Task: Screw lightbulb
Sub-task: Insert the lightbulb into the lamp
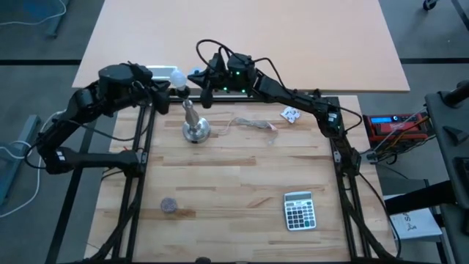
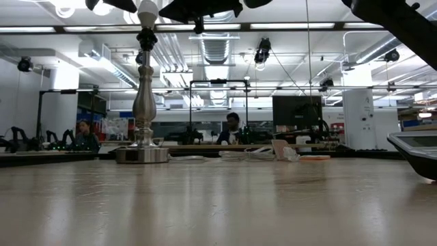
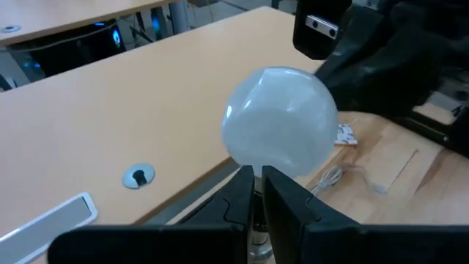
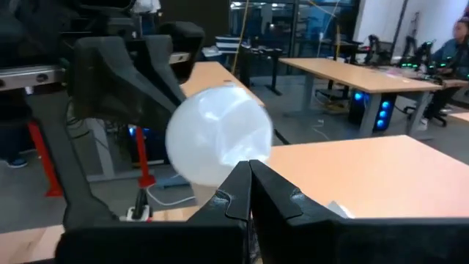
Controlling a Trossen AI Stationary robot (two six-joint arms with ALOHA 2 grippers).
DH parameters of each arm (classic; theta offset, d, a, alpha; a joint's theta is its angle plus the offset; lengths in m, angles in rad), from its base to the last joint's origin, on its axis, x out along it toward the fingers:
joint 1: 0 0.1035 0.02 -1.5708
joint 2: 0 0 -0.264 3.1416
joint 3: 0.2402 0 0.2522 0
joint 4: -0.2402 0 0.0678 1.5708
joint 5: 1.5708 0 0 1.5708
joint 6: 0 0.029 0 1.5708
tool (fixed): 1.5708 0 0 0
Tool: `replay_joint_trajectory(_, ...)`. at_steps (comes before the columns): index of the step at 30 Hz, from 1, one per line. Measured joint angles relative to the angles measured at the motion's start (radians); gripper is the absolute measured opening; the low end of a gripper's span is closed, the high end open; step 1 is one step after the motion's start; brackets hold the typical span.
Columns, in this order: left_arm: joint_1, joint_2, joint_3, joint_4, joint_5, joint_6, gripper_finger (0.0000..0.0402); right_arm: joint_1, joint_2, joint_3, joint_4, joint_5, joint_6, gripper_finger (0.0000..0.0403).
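The white lightbulb stands upright on the socket at the top of the silver stand, whose round base rests on the wooden table near its far edge. In the low view the lightbulb caps the stand. My left gripper is shut, and reaches the lightbulb from the table's left. My right gripper is shut too, and reaches the lightbulb from the right. My left gripper has its shut fingertips at the globe's lower side, coming slanting down from the table's left. Whether they press on it I cannot tell. My right gripper has its shut fingertips at the globe's lower side, level from the table's right. Whether they touch it I cannot tell.
A thin cord and a crumpled paper scrap lie right of the stand. A calculator and a dark round disc sit toward the near edge. A tan table stands beyond the far edge.
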Motion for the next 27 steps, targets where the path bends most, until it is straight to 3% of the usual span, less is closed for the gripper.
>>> replay_joint_trajectory(13, 0.0, 0.017, 0.0, 0.025, -0.049, 0.009, 0.002, 0.02, 0.0, 0.0, -0.007, -0.112, -0.001, 0.0)
replay_joint_trajectory(21, 0.0, -0.044, 0.0, 0.022, -0.05, -0.045, 0.002, 0.012, -0.014, 0.0, -0.081, 0.063, -0.038, 0.0)
replay_joint_trajectory(27, -0.001, -0.08, 0.0, 0.035, 0.112, -0.048, 0.002, -0.01, -0.016, 0.002, -0.081, 0.09, -0.01, 0.0)
